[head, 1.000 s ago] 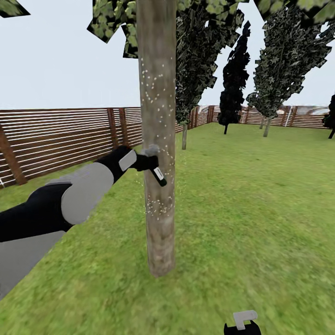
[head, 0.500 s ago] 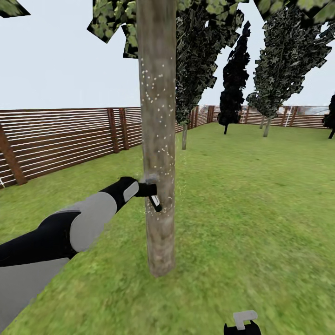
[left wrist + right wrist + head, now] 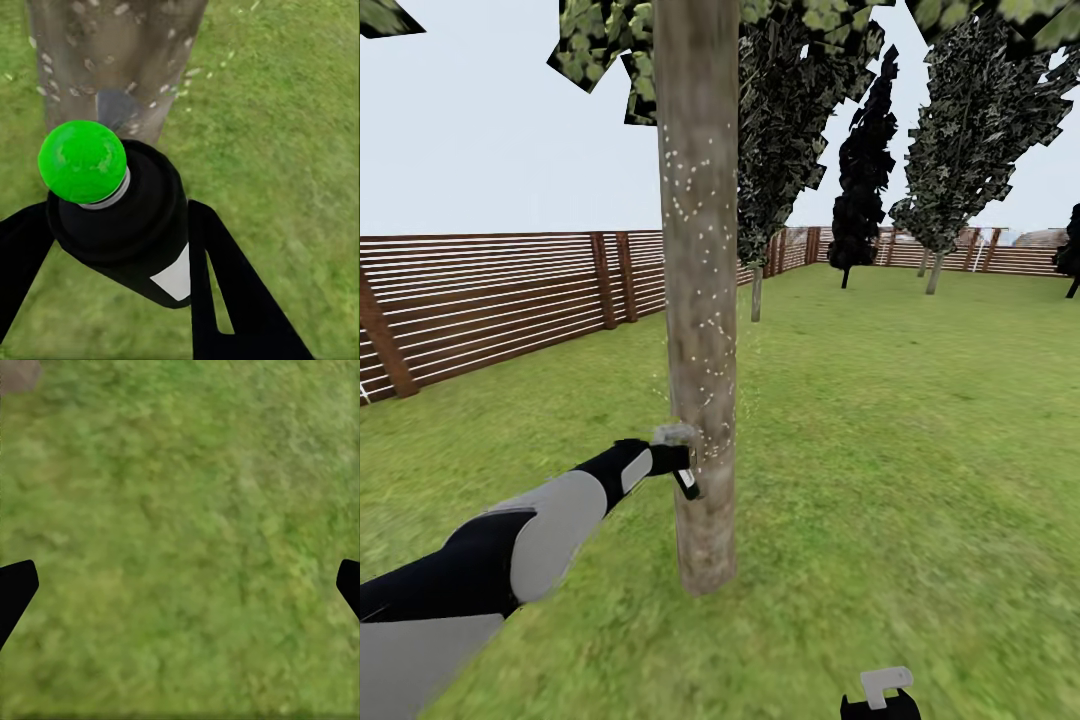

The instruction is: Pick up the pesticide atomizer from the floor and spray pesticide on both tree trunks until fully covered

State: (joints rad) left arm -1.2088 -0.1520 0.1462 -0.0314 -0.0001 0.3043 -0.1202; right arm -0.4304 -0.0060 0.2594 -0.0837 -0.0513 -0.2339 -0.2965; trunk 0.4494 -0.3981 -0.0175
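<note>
Beside trunk (image 3: 700, 300), open grass (image 3: 900, 450) rightward

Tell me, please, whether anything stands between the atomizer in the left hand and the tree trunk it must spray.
Nothing visible does. The left hand holds the atomizer right at the tree trunk, its nozzle end facing the speckled bark, with only open air between them.

I see a mottled grey-brown trunk (image 3: 698, 300) dotted with white specks (image 3: 685, 190), green grass (image 3: 900, 450), brown slatted fence (image 3: 490, 290).
</note>
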